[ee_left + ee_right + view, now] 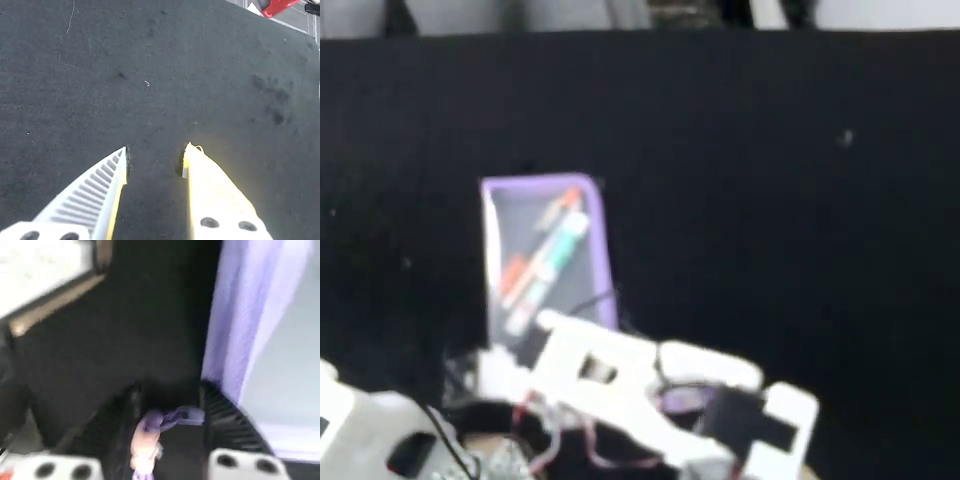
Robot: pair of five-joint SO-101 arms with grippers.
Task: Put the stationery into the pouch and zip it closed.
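Observation:
A purple pouch point(546, 188) lies flat on the black mat with several coloured pens point(545, 262) showing through its clear face. A white arm point(620, 370) stretches from the lower right across the pouch's near end. In the right wrist view my right gripper point(170, 390) stands open beside the pouch's purple edge point(250, 315), with the purple zipper pull point(172, 417) and its pale tag lying between the fingers. My left gripper point(155, 150) is open over bare mat with nothing between its fingers.
The black mat point(780, 200) spreads wide to the right of and behind the pouch. Arm bases and red wiring point(550, 440) crowd the near edge. A red object point(277, 6) sits past the mat's far corner in the left wrist view.

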